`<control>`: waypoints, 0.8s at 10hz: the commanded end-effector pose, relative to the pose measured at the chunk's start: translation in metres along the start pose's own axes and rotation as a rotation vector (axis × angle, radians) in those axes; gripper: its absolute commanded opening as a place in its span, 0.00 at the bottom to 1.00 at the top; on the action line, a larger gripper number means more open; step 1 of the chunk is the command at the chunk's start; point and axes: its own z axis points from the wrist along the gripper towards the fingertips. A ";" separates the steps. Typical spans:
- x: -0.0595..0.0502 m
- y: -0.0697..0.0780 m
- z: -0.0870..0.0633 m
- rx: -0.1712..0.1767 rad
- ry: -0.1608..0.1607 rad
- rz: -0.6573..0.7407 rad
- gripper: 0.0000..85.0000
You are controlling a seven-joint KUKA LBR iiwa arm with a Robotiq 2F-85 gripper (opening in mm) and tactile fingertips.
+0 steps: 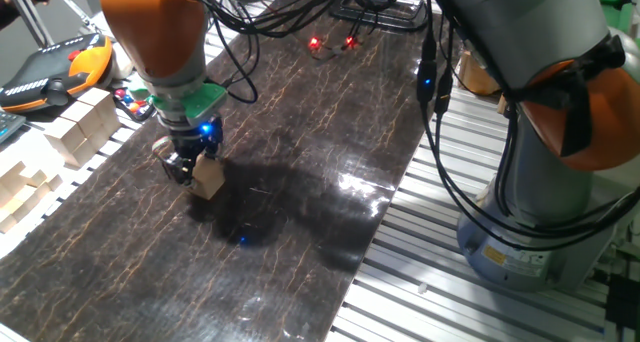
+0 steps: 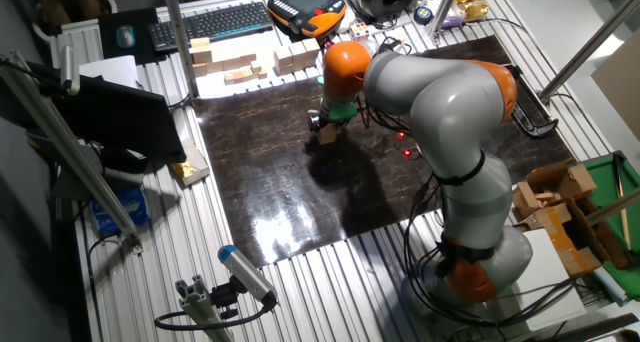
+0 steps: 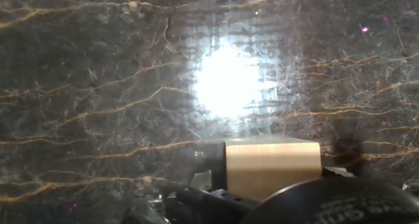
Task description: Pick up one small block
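Note:
The small block (image 1: 208,176) is a plain light-tan wooden cube held between my gripper's fingers, above the dark marbled mat (image 1: 300,212). My gripper (image 1: 192,171) is shut on it, with the block sticking out below the fingers and tilted. In the other fixed view the block (image 2: 327,135) shows under the gripper (image 2: 323,128) near the mat's far edge. In the hand view the block (image 3: 272,166) fills the lower middle, with the mat well below it and a bright light glare on the mat.
Larger pale wooden blocks (image 1: 80,127) stand in stacks off the mat's left edge, more in the other fixed view (image 2: 240,64). A Rubik's cube (image 1: 135,102) lies near them. An orange teach pendant (image 1: 55,67) lies at the back left. The arm's base (image 1: 540,222) stands at the right.

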 end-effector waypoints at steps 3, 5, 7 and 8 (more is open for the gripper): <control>0.004 0.000 -0.011 0.010 -0.006 0.000 0.01; 0.009 -0.008 -0.033 0.026 -0.013 0.011 0.01; 0.012 -0.023 -0.057 0.036 -0.016 0.005 0.01; 0.013 -0.035 -0.071 0.033 -0.008 -0.003 0.01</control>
